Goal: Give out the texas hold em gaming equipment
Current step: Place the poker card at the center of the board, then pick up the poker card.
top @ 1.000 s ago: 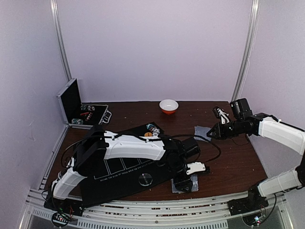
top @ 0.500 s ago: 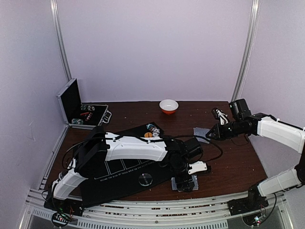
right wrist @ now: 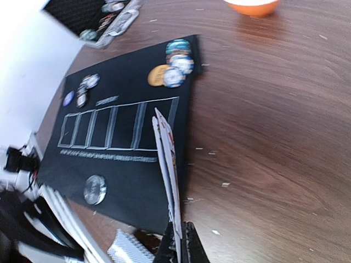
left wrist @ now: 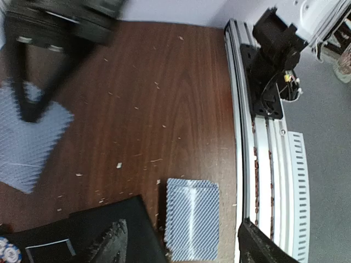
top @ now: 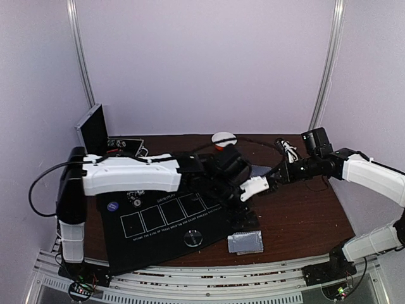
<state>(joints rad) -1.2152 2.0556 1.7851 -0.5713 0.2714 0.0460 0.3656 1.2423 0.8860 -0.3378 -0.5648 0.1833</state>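
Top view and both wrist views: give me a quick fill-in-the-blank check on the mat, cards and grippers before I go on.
The black mat has a row of ___ white-outlined boxes.
The right gripper is ___ on a few red-pip cards.
The left gripper hangs ___ over the grey-blue card stack, not touching it.
The clear disc lies on the ___.
Missing words: five; shut; open; mat.

bowl (top: 223,135): white, orange base, back centre | case (top: 93,130): black, open, back left
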